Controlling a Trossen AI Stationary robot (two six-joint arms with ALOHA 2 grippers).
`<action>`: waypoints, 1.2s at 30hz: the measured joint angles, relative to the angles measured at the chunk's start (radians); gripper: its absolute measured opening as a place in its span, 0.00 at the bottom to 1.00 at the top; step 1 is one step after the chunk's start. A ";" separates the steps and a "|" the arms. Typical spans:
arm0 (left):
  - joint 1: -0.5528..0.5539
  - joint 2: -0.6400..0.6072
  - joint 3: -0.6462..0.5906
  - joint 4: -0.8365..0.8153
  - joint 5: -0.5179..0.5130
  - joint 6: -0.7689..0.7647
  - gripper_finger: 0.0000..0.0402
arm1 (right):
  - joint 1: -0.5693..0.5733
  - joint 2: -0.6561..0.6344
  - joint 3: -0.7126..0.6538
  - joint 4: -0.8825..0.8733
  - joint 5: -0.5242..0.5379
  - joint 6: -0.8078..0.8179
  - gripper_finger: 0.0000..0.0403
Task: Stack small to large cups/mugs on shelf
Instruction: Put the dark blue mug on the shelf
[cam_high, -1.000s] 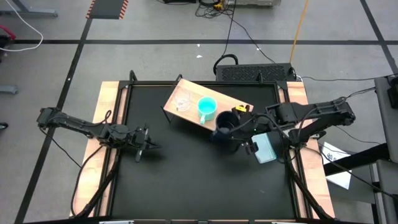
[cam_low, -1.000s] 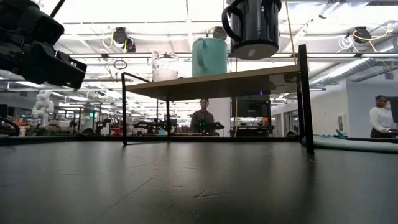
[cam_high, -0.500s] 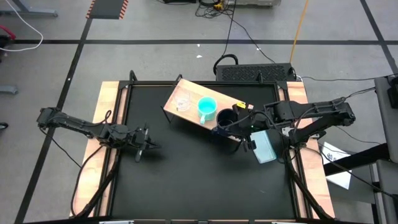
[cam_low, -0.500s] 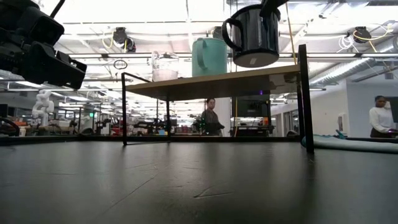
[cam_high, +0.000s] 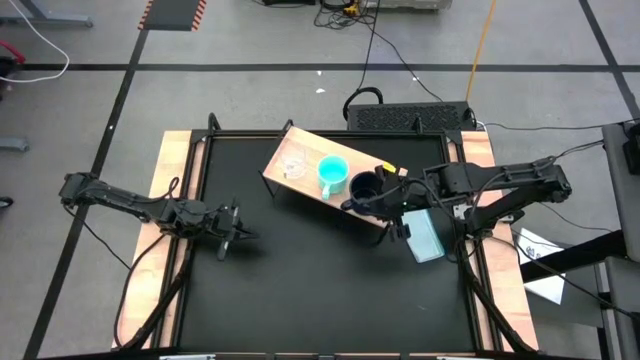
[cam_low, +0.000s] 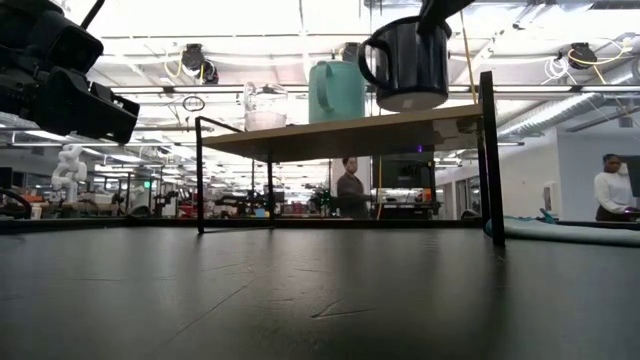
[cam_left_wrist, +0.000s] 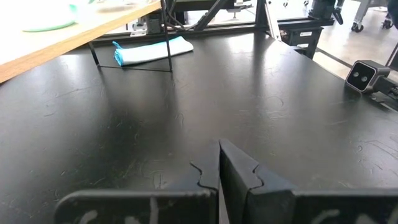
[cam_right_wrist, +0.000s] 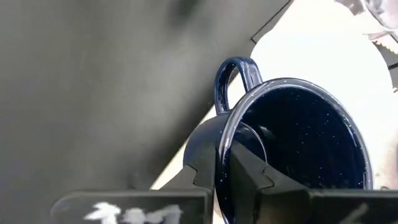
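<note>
The wooden shelf (cam_high: 300, 150) stands on dark legs at the table's far middle. On it stand the clear cup (cam_high: 293, 166) and, to its right, the turquoise mug (cam_high: 332, 173). The black mug (cam_high: 366, 187) hangs over the shelf's right part, next to the turquoise mug, with my right gripper (cam_right_wrist: 225, 158) shut on it. In the low view the black mug (cam_low: 408, 62) is just above the board (cam_low: 330, 132); whether its bottom touches, I cannot tell. My left gripper (cam_left_wrist: 219, 162) waits shut over the table's left part, holding nothing. My right gripper pinches the black mug's rim (cam_right_wrist: 219, 146), one finger inside the mug and one outside on its wall. The fingers slant down from the table's right side. The handle (cam_right_wrist: 235, 73) is farther round the rim. The mug stays nearly upright, mouth up.
A flat light-blue item (cam_high: 425, 237) lies on the table by its right edge, under my right arm. The shelf's dark legs (cam_low: 490, 150) stand on the black tabletop. Wooden strips (cam_high: 170, 200) run along the table's sides. People show in the room behind.
My right gripper has carried the black mug from beside the shelf's near edge toward the table's far edge, over the board next to the turquoise mug, and a little down. It has stayed shut on the mug.
</note>
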 joint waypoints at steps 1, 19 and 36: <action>0.000 0.000 0.000 0.000 0.000 -0.001 0.02 | 0.000 0.000 -0.007 0.000 0.001 -0.011 0.03; 0.000 0.000 0.000 0.000 0.000 -0.003 0.02 | -0.004 -0.001 -0.084 0.054 0.001 -0.047 0.03; 0.000 0.000 0.000 0.000 0.000 0.000 0.02 | -0.091 -0.002 -0.089 0.047 -0.037 0.007 0.03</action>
